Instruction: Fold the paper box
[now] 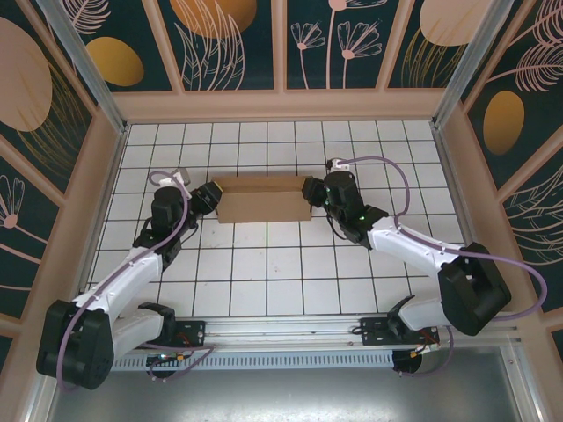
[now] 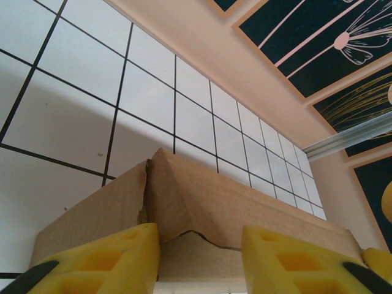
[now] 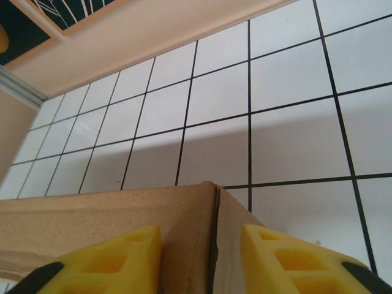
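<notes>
Paper box lies flat-bottomed between my 2 arms, walls up. Left gripper sits at the box's left end, right gripper at its right end. Both are released, with yellow fingers parted astride the box's corner creases, pinching nothing I can see.

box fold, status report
Box mid-table, walls up. Left gripper at its left end, right gripper at its right; grip unclear. No obstruction seen.

no legible text, label or number
</notes>
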### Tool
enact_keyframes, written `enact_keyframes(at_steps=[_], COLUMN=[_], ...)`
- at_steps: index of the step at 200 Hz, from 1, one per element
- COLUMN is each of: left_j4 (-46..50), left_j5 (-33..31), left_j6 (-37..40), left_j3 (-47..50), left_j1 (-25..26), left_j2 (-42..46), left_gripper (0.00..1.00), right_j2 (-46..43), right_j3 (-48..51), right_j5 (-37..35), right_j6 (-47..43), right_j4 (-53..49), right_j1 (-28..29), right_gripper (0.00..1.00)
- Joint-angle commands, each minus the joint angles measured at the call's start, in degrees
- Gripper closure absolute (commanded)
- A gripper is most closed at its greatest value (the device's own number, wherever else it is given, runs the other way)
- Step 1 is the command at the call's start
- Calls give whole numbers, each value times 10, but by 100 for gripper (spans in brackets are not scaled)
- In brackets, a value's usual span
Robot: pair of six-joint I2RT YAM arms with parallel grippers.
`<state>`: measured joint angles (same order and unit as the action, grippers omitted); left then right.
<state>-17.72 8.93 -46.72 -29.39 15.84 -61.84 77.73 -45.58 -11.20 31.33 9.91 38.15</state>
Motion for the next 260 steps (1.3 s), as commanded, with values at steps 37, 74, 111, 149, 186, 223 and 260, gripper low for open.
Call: enact_keyframes(at_steps=[37,74,111,149,186,223,260], left_j4=[181,210,173,125,114,61,33], left_j5=[-51,-58,-36,9,-5,25,22], left_j6=[60,83,90,85,60,6,-15], left_j3=[-82,-117,-103,-96,-54,12,54], left_j1=[-2,-14,-30,-31,-32,-32,-32], left_j2=[24,25,-18,-72,-62,-46,-54], left_gripper=[47,46,43,42,53,60,61], right_j2=[-3,-2,-4,-4,-5,-2,-4], right_j3=[-10,-11,-7,-1,10,20,29], right_j5=[-17,-20,-13,-12,-12,-7,2], right_j6=[-24,-15,-13,-14,-12,-5,4], right_j4=[-71,-68,-66,-68,-63,-56,-53], right_j1=[5,5,6,6,6,5,0], right_gripper=[59,58,58,57,62,64,60])
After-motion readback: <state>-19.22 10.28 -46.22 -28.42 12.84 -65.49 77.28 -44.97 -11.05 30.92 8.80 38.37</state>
